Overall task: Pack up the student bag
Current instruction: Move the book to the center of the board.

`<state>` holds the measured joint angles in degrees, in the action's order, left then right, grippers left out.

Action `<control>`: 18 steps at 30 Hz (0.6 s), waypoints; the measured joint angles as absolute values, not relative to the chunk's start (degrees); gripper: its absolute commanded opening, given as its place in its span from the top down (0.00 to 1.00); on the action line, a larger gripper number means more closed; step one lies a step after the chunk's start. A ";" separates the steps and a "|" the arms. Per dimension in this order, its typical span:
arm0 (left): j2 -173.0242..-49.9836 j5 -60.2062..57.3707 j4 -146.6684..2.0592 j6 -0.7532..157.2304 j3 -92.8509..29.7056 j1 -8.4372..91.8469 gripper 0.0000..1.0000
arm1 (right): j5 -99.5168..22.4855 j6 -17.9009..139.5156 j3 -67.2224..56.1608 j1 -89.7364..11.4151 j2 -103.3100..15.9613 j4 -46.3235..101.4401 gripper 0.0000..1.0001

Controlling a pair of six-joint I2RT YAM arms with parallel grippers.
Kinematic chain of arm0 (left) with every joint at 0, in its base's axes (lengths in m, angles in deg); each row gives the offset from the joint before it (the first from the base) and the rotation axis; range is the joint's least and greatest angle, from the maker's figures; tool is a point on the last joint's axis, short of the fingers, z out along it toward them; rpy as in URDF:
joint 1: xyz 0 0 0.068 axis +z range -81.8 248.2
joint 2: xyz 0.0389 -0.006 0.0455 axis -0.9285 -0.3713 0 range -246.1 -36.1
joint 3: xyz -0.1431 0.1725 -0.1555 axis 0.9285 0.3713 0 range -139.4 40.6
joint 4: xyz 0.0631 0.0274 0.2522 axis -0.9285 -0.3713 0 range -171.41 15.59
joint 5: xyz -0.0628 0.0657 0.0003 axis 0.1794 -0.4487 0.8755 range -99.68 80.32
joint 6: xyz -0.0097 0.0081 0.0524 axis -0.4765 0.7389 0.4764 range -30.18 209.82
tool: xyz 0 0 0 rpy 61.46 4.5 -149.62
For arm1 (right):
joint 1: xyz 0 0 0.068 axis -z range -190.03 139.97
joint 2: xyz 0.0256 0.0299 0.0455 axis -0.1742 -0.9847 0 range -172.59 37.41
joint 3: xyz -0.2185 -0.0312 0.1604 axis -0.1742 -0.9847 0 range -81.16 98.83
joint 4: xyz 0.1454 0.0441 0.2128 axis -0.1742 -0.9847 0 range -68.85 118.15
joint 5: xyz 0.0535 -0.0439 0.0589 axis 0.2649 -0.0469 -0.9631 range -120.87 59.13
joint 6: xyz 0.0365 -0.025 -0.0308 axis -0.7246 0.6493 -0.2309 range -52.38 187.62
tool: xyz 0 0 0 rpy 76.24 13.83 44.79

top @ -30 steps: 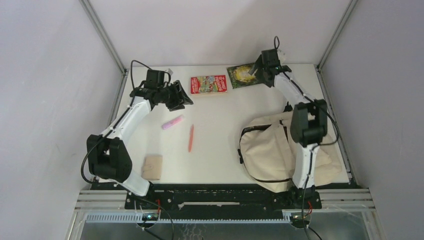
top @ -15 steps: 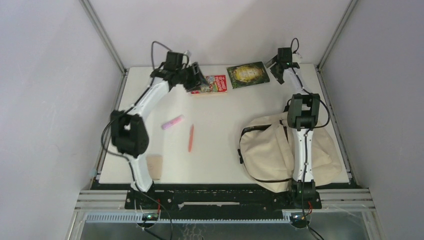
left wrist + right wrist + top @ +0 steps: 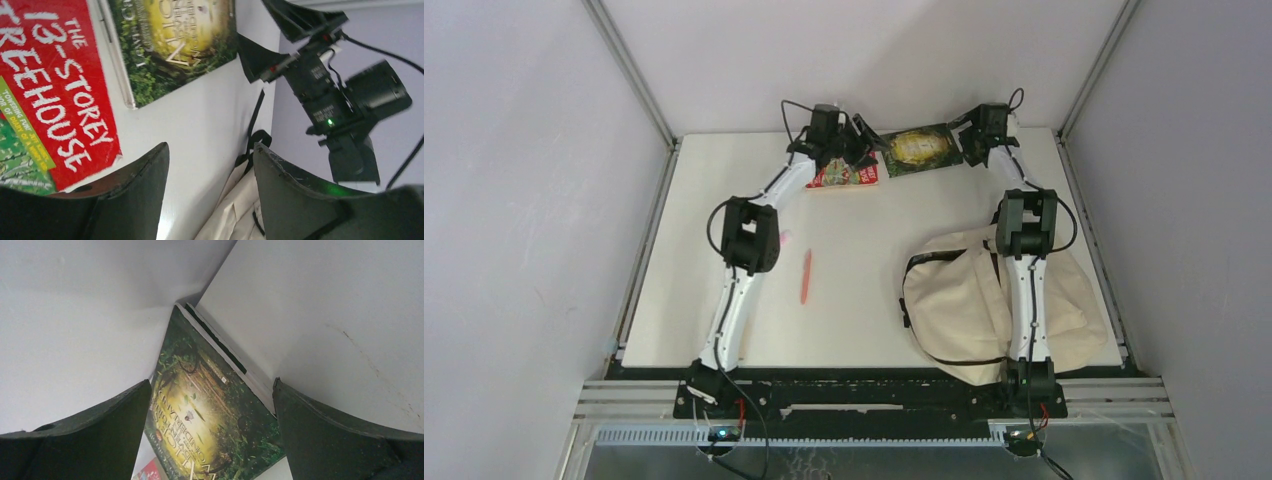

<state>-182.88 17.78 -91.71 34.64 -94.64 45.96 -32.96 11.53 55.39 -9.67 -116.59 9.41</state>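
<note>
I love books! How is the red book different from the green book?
The red book has big white letters saying The 13-Storey Treehouse; the green book shows a glowing yellow forest. The red book lies left, partly under the left pincer from above; the green book lies right, mostly uncovered. Both lie flat on the table.

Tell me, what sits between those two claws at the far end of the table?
The green book lies flat between the left gripper and the right gripper, clearest in the top view.
</note>
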 measured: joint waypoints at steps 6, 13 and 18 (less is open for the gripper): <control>-187.97 13.57 -87.77 27.60 -94.69 44.85 0.30 | -37.90 8.95 52.24 -8.51 -116.52 14.92 0.00; -189.89 8.30 -86.22 23.71 -96.96 43.21 0.31 | -41.49 7.72 48.22 -7.29 -115.45 19.88 0.00; -190.68 5.09 -86.05 22.14 -98.01 42.53 0.31 | -43.21 7.59 46.60 -6.81 -114.90 21.56 0.00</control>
